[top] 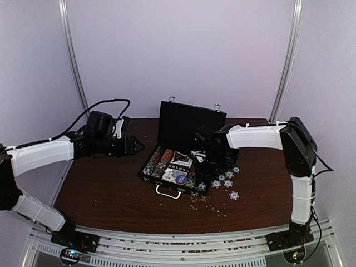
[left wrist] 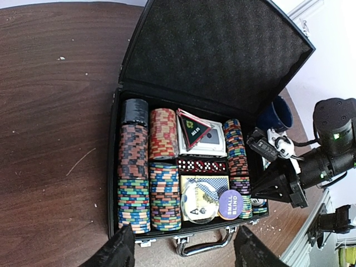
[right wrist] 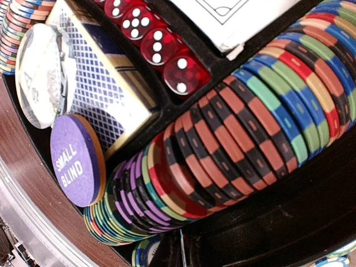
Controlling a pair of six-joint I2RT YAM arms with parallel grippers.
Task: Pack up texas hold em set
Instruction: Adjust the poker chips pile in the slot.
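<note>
Left fingers are spread wide and empty to the left of the briefcase, which stands open mid-tabletop toward the far edge. That wrist view lays out its tray: rows of poker chips left and right, card decks and red dice between, plus a dark blue cup past the case's right corner that the top view hides. Over right, the top view catches loose chips scattered toward the right edge, while the right fingers hang over the tray's right chip row, grip impossible to tell, their camera reading a purple SMALL BLIND disc.
</note>
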